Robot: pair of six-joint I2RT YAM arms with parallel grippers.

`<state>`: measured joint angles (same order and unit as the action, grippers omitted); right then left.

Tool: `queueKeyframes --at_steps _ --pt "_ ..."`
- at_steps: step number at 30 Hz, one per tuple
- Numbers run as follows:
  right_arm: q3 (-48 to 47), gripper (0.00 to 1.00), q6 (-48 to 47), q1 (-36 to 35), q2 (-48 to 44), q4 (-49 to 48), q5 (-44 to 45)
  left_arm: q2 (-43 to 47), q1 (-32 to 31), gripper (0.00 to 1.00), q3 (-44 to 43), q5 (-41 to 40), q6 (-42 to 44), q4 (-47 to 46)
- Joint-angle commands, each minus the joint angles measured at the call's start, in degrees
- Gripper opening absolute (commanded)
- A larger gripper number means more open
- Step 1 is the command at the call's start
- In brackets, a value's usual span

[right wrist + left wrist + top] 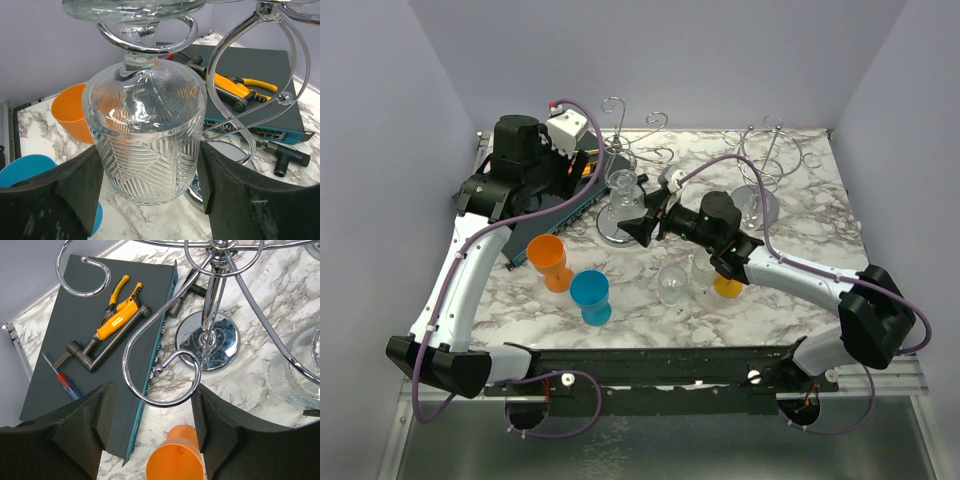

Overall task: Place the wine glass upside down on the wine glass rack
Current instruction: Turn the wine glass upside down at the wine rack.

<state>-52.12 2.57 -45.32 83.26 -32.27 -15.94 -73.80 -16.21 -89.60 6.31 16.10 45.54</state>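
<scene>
Wine glass point(147, 145) upside down on rack point(227, 342)

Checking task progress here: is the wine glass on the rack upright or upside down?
Upside down: the wine glass hangs bowl-down from the rack hook, stem passing up through it, foot resting above.

orange cup point(549, 262) beside blue cup point(591, 297); marble table point(820, 230) | yellow pliers point(119, 316) on dark box point(65, 325)
</scene>
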Motion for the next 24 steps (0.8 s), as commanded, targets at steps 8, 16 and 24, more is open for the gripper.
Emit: queueKeyframes --at_steps 8,16,24 --pt "-3.3 0.84 -0.6 -0.3 -2.0 7.5 2.9 0.8 0.4 0.67 -1.6 -1.6 -0.2 -1.5" --pt "-8.3 0.87 -0.5 -0.3 -7.2 22.1 4.5 1.7 0.3 0.71 -1.1 -1.5 -0.5 -1.5" --pt "-23.6 0.82 1.6 -0.3 -9.2 43.3 10.0 3.6 0.3 0.92 -4.2 0.2 -2.7 2.3"
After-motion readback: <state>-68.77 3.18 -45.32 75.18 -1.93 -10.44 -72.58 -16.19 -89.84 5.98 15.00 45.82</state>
